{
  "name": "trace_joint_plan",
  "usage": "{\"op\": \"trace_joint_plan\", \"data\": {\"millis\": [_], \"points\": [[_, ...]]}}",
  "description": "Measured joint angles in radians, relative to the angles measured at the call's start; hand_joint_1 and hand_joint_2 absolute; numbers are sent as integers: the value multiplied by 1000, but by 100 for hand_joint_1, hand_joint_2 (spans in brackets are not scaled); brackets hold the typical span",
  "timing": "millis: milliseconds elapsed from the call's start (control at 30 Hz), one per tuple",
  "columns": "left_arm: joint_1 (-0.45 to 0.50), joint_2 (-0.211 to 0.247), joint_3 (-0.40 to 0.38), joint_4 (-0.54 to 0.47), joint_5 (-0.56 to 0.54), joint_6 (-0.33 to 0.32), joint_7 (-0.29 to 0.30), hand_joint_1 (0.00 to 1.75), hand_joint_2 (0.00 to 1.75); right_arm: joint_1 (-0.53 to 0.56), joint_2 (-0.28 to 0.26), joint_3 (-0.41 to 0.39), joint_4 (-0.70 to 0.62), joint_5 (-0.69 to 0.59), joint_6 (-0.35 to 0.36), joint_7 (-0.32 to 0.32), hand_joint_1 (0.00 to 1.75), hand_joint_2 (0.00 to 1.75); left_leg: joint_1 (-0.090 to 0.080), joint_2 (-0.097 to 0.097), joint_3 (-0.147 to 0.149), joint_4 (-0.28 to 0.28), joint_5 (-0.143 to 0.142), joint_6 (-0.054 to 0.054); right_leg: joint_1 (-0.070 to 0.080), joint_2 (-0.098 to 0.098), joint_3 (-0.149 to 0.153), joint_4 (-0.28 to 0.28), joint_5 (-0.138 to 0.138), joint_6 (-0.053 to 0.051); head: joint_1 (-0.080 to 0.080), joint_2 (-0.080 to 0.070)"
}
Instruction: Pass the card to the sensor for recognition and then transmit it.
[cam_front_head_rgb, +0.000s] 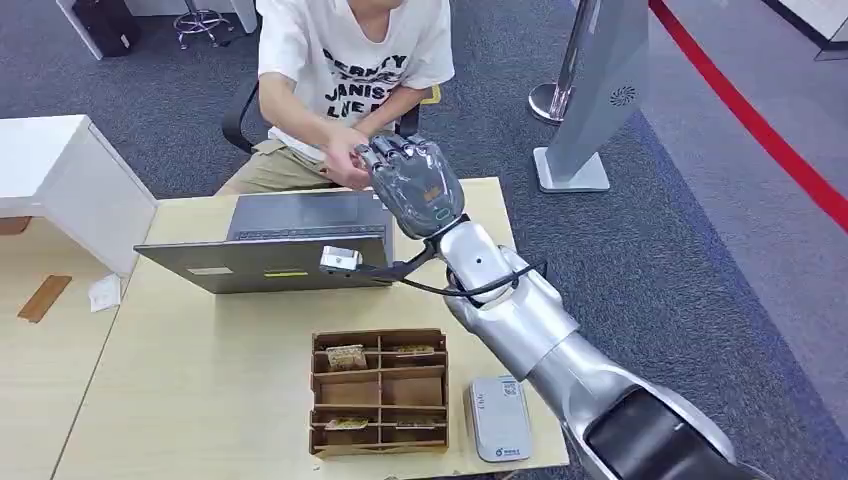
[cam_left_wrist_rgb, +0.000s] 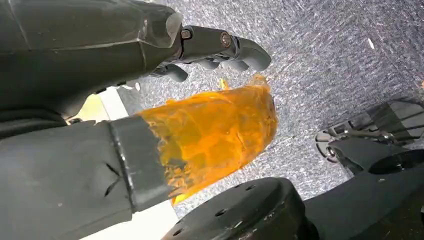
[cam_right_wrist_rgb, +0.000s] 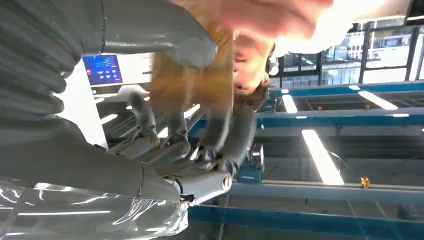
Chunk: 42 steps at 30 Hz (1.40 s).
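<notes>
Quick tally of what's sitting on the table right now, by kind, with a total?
Laptop: 1
Cardboard divider tray: 1
Grey card reader: 1
Total: 3

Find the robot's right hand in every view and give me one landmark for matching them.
Head view: the right hand is raised above the table's far edge, fingers at the person's hand.
Right wrist view: the same hand comes in from the left edge, its fingers blurred.
Left wrist view: not in it.
Shared landmark: the person's hand by the fingertips.
</notes>
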Motion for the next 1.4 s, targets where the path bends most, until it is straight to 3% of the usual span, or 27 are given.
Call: {"op": "trace_joint_plan", "data": {"millis": [400, 600, 700, 800, 900, 967, 1100, 1233, 1300, 1367, 1400], "points": [[1, 0, 0, 0, 4, 3, 0, 0, 0, 8, 7, 3, 0, -15, -9, -3, 0, 175, 0, 0, 0, 0, 0, 0, 0, 0, 0, 0, 0, 0, 0, 0], [4, 0, 0, 0, 20, 11, 0, 0, 0, 58, 7, -9, -63, -100, -62, -23, 0, 175, 0, 0, 0, 0, 0, 0, 0, 0, 0, 0, 0, 0, 0, 0], [10, 0, 0, 0, 35, 22, -3, 0, 0, 113, 7, -28, -127, -194, -91, -56, 0, 175, 0, 0, 0, 0, 0, 0, 0, 0, 0, 0, 0, 0, 0, 0], [27, 0, 10, 0, 72, 43, -15, 0, 0, 222, 10, -69, -265, -434, -131, -122, 0, 175, 0, 0, 0, 0, -1, 0, 0, 0, 0, 0, -1, 1, 0, 0], [55, 2, 30, 0, 107, 61, -30, 0, 0, 356, 11, -114, -418, -666, -124, -185, 0, 175, 0, 0, -1, 0, -2, 1, 0, 0, 0, -1, -2, 1, 0, 0], [71, 3, 43, 0, 124, 69, -33, 0, 0, 425, 11, -135, -495, -788, -87, -213, 0, 175, 0, 0, -1, 0, -2, 2, 0, 0, -1, -1, -2, 1, -1, 0], [88, 6, 77, 0, 157, 75, -35, 0, 0, 535, 10, -175, -627, -1066, 55, -254, 0, 175, 0, 0, -1, 0, -2, 2, 0, 0, -1, -1, -2, 1, 0, 0], [89, 6, 80, 0, 159, 75, -35, 0, 0, 541, 9, -177, -634, -1084, 69, -254, 0, 175, 0, 0, -1, 0, -2, 2, 0, 0, -1, -1, -2, 1, 0, 0], [91, 7, 89, 0, 167, 75, -35, 0, 0, 563, 6, -182, -662, -1164, 127, -250, 0, 175, 0, 0, -1, 0, -2, 2, 0, 0, -1, -1, -2, 1, -1, 0], [94, 13, 123, 0, 193, 72, -35, 0, 0, 657, -25, -187, -745, -1371, 322, -240, 0, 175, 0, 0, -1, 0, -2, 2, 0, 0, 0, -1, -2, 1, -1, 0], [94, 13, 130, 0, 197, 72, -35, 0, 0, 674, -31, -187, -752, -1405, 352, -239, 0, 175, 0, 0, -1, 0, -2, 2, 0, 0, 0, -1, -2, 1, 0, 0]]}}
